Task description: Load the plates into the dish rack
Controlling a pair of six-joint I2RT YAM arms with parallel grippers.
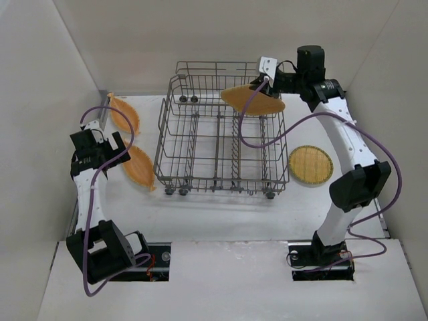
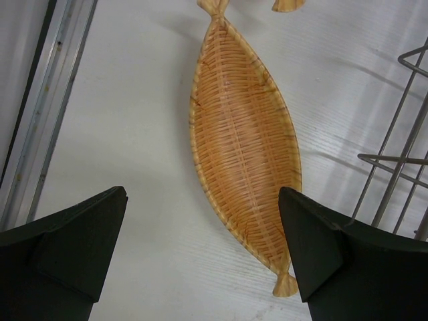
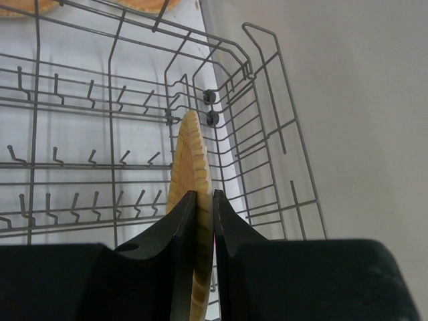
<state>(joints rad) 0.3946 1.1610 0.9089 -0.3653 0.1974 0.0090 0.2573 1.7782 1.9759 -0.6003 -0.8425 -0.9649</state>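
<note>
Gripping a shallow orange-tan woven plate (image 1: 253, 100) in the right tool (image 1: 264, 81), high over the rear right part of the large grey wire dish rack (image 1: 194, 147), as seen from the top external camera. Resting flat on the white counter (image 1: 221, 214) just right of the rack: a round yellowish woven plate (image 1: 311, 164). Lying left of the rack, one behind the other: two pointed leaf-shaped orange woven plates, the rear one (image 1: 124, 114) and the near one (image 1: 139, 167). Hovering just left of the near one: the left tool (image 1: 105, 128), its opening impossible to tell from up here. Looking down from the left wrist: left tool (image 2: 202, 194) spread wide and gripping nothing, with one dark finger (image 2: 73, 247) over bare counter and the other overlapping the lower end of a leaf-shaped plate (image 2: 244, 147) lying flat below. Showing at the top edge, the twisted tip (image 2: 287, 5) of the second leaf-shaped plate; at the right, grey rack wires (image 2: 401, 154); along the left, a metal rail (image 2: 40, 134). Looking along the right wrist: right tool (image 3: 204, 200) pinched narrow on the orange-tan plate (image 3: 189, 154), seen edge-on and upright between the dark fingers (image 3: 167, 254), above the rack's tine rows (image 3: 100, 100) and close to its side wall with two small dark wheels (image 3: 212, 118).
</note>
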